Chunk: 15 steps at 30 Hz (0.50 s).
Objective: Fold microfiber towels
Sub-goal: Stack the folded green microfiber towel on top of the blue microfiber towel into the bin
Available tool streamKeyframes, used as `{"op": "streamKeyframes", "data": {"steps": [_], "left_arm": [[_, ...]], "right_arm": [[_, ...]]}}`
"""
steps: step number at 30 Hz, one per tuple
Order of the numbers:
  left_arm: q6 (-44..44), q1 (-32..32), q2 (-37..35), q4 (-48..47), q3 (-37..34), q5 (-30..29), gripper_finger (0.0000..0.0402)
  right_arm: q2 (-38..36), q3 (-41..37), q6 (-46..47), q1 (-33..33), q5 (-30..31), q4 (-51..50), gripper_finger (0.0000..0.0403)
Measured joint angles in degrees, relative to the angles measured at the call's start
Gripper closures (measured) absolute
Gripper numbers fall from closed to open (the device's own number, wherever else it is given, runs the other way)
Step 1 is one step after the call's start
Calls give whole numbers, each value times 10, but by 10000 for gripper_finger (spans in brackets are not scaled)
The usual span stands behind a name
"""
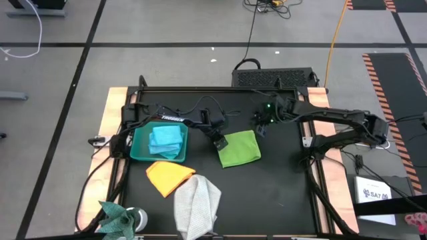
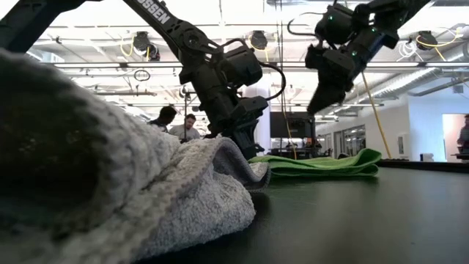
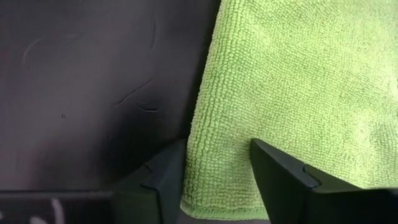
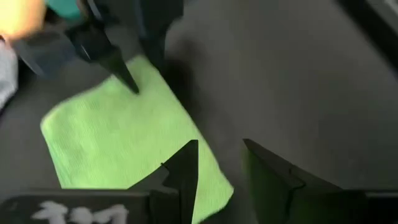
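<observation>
Grey towel foreground, lime towel beside left end effector

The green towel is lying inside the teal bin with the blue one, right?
Not quite. The high view shows the green towel lying flat on the black table, beside the teal bin, not inside it. Only the blue towel is in the bin.

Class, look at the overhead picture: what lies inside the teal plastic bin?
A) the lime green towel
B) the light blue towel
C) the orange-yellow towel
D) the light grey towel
B: the light blue towel sits folded inside the teal bin, while the lime green towel lies flat on the table.
</observation>
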Motion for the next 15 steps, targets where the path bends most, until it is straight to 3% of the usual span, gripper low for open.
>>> {"op": "streamKeyframes", "data": {"steps": [5, 11, 15], "left_arm": [[-7, 0, 1, 0, 0, 1, 279], [-23, -1, 2, 3, -1, 14, 384], [-26, -4, 3, 4, -1, 25, 391]], "right_arm": [[-14, 2, 0, 0, 14, -2, 287], [-18, 2, 0, 0, 33, -5, 287], [-18, 2, 0, 0, 33, -4, 287]]}}
